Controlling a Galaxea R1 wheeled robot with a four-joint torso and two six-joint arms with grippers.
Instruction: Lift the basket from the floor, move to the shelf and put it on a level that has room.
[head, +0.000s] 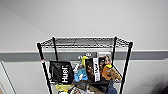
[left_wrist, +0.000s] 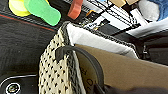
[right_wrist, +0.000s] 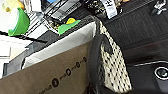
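The shelf stands straight ahead against a pale wall with a grey band; its top level is a bare black wire grid with a low rim; the tier below is crowded, with a black Huel bag at the left, a blue packet beside it, upright magazines in the middle and an orange plush toy at the right; further goods show dimly on the tier beneath.

In the left wrist view the basket sits close under the camera, cream weave with dark dots and a dark rim; a dark loop handle arches over its end; inside it a white lining runs along the wall and a brown cardboard box fills much of the space; beyond the basket lie the dark floor, a green foot-shaped piece, a yellow piece and the rack's lower wires.

The right wrist view shows the basket's other end, its handle and the box with a line of dark round marks; a green-rimmed item lies beyond.

I cannot tell whether either gripper is apart or clamped, since the fingers are not distinct in either wrist view; whether the basket rests on the floor or is raised cannot be judged.
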